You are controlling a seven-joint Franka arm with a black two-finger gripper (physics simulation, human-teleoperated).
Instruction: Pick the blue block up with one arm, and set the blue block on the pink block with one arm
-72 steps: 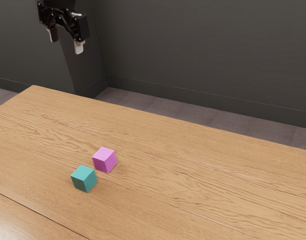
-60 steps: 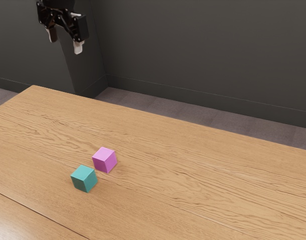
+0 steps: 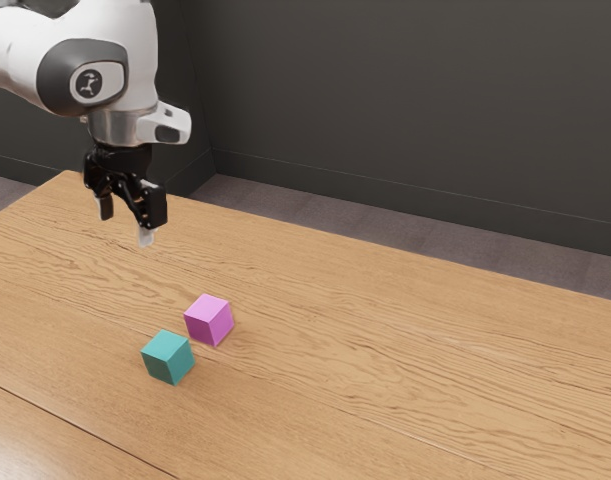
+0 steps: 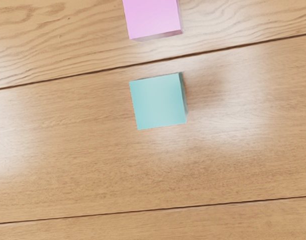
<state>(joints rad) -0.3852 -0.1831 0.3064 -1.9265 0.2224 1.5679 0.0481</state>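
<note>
Blue block lies untouched; end effector hovers spread apart, empty.

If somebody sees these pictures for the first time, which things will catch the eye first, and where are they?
Two small bright cubes stand out on the wooden table: the pink block and the blue block, close together but apart. Above them, toward the exterior view's left, the white arm hangs its black gripper open and empty.

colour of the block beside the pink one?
Teal, a blue-green; the block shows best in the wrist view.
</note>
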